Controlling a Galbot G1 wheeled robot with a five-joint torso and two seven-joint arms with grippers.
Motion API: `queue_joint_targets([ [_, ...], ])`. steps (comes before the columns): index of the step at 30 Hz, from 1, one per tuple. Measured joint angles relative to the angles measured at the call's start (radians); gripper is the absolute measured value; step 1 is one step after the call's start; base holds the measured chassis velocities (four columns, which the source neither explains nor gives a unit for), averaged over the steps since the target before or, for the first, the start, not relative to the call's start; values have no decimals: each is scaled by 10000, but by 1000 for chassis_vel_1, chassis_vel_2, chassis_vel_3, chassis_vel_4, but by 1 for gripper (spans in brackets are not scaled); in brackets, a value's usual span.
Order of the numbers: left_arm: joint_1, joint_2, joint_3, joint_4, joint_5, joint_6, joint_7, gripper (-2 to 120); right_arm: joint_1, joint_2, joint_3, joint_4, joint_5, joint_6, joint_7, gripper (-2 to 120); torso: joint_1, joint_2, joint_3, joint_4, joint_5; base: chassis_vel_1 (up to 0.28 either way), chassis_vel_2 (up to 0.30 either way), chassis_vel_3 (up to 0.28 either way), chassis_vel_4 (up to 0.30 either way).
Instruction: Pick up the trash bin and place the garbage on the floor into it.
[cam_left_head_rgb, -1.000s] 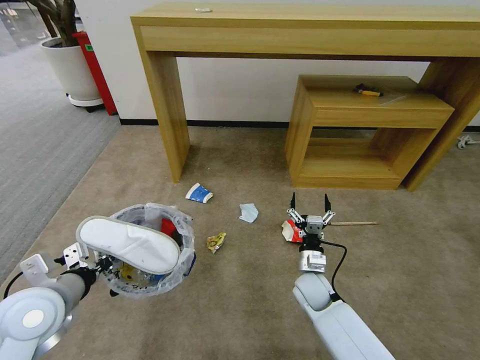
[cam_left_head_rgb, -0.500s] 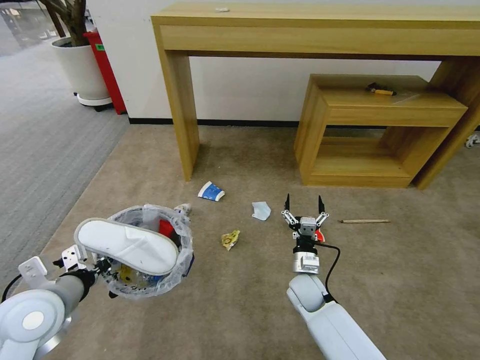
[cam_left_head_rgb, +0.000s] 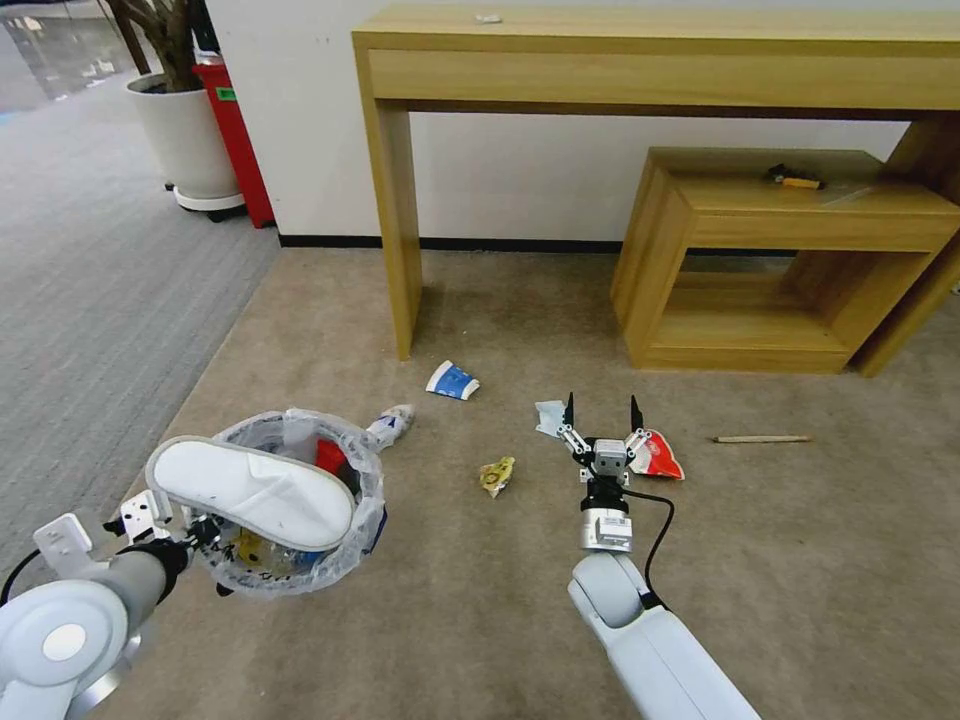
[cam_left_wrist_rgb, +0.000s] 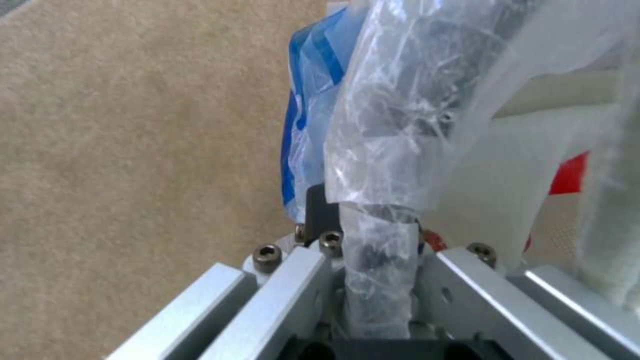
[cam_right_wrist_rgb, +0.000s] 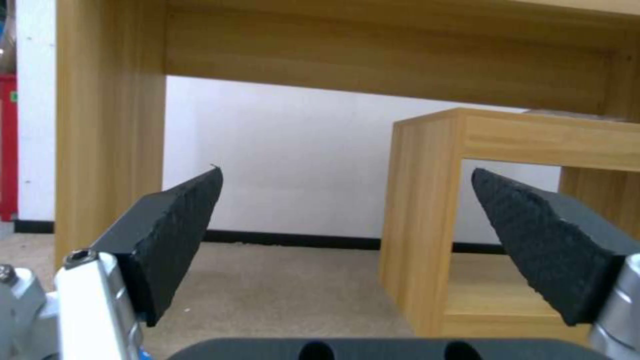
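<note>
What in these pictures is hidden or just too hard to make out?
- Contents of the translucent bag-lined trash bin: head view, covered by the white slipper lying across its rim.
- Pale blue mask: head view, partly behind the open right gripper.
- Small white scrap on the tall wooden table: head view, too small.

Head view: high, facing forward and down over the beige short-pile carpet floor (cam_left_head_rgb: 480, 620). Left wrist view: pressed close against the crinkled translucent plastic bag (cam_left_wrist_rgb: 400, 150) lining the bin. Right wrist view: low, level, facing the tall light-wood console table (cam_right_wrist_rgb: 113, 120) and small light-wood open shelf unit (cam_right_wrist_rgb: 460, 200), both shared with the head view.
</note>
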Motion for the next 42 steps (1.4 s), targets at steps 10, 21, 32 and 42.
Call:
queue_joint_targets([
  [10, 5, -31, -4, 24, 17, -4, 60, 0, 17, 32, -47, -113, -104, 63, 0, 92, -1, 0, -1, 0, 0, 106, 122, -119, -118],
  [21, 11, -58, -11, 54, 77, -9, 106, 0, 25, 31, -147, -167, -135, 100, 0, 92, 0, 0, 0, 0, 0, 110, 102, -106, -91],
  [32, 21, -45, -42, 14, 79, -15, 135, 0, 102, 208, 98, -521, -823, 875, 16, 100, -1, 0, 0, 0, 3, 49, 60, -52, -54],
  [42, 63, -69, -19, -61, 86, -15, 163, 0, -214, 151, 327, -229, -1112, 687, -63, 100, 0, 0, 0, -1, 1, 0, 0, 0, 0],
])
